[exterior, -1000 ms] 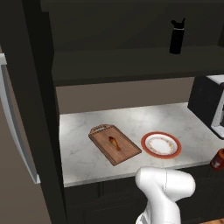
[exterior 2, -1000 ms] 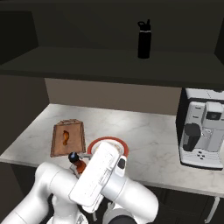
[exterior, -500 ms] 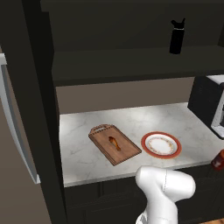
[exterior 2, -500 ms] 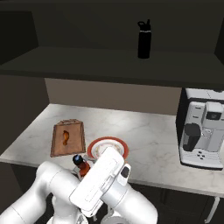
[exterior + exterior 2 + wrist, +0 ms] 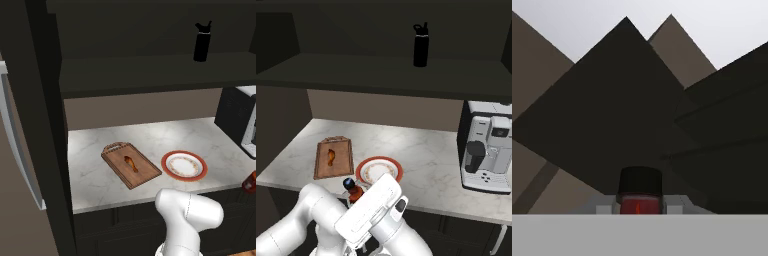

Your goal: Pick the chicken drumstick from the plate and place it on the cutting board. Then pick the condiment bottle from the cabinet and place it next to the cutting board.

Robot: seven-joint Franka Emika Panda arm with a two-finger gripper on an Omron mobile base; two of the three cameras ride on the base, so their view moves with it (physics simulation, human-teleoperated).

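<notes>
The orange-brown chicken drumstick [image 5: 130, 163] [image 5: 331, 157] lies on the brown cutting board [image 5: 144, 173] [image 5: 342, 161]. Right of the board sits the red-rimmed plate [image 5: 165, 165] [image 5: 398, 170], with nothing on it. My gripper [image 5: 355, 196] [image 5: 639, 207] is shut on the red condiment bottle [image 5: 352, 190] [image 5: 639, 204], which is tilted with its dark cap leaning to one side. I hold it low, just in front of the counter's front edge and near the plate. The bottle also peeks in at the right edge of the left base view [image 5: 250, 182]. Above the counter runs the dark cabinet shelf [image 5: 150, 70] [image 5: 381, 70].
A tall black bottle [image 5: 201, 42] [image 5: 420, 45] stands on the shelf. A coffee machine [image 5: 488, 147] occupies the counter's right end, and a black-and-white appliance [image 5: 245, 117] sits at the right in the left base view. Bare marble [image 5: 426, 150] lies behind the plate.
The hand has sunk a little and shifted slightly right in the right base view, carrying the bottle with it. Board, drumstick and plate have not moved.
</notes>
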